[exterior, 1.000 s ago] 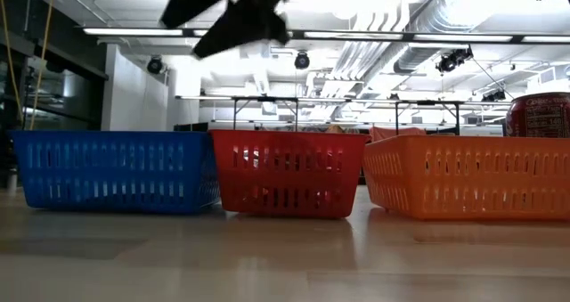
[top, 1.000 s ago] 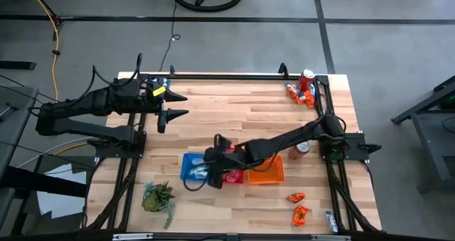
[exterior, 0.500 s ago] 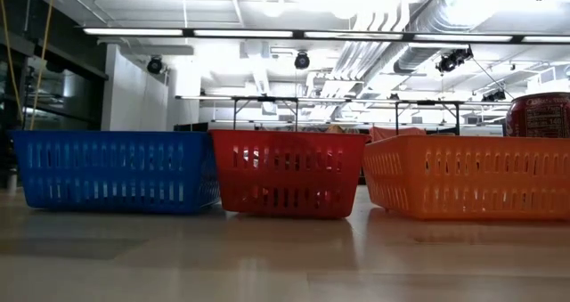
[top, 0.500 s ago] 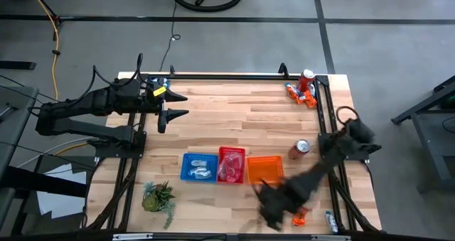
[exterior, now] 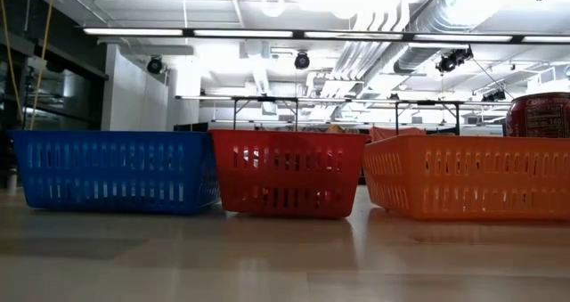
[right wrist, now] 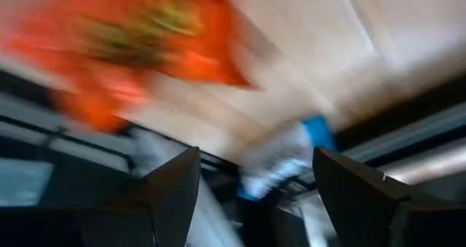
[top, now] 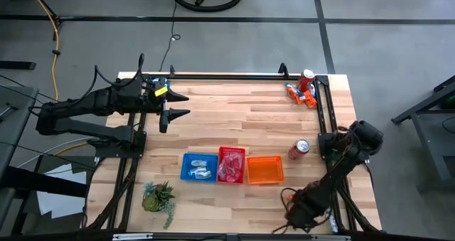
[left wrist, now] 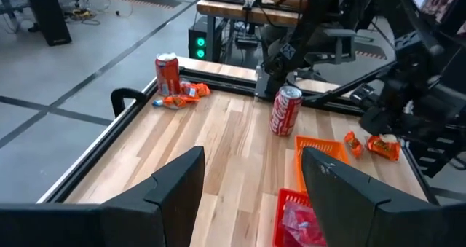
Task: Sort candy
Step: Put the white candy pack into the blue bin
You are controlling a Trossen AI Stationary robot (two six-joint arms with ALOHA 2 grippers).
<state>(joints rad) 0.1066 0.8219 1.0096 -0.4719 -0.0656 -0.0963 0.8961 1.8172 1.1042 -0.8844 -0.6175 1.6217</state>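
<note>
Three small baskets stand in a row near the table's front: blue (top: 186, 158), red (top: 231, 151) and orange (top: 265, 170). Candy lies in the blue and red ones. My right gripper (right wrist: 255, 196) hangs open at the near right corner, over a blurred orange candy (right wrist: 131, 43) and a blue/silver candy (right wrist: 291, 159) lying on the wood. In the high view its arm (top: 302, 209) covers the orange one. More candy (top: 298, 93) lies at the far right corner. My left gripper (top: 174, 104) waits open and high at the far left.
A red can (top: 306, 78) stands by the far right candy. Another can (top: 299, 149) stands behind the orange basket. A green plant (top: 159, 197) sits at the near left. The middle of the table is bare wood. Black frame rails run along the right edge (top: 323, 113).
My right gripper has swung from above the blue and red baskets toward the table's near right corner, sinking and turning as it went. It has left the low view. The baskets and candy have stayed in place.
</note>
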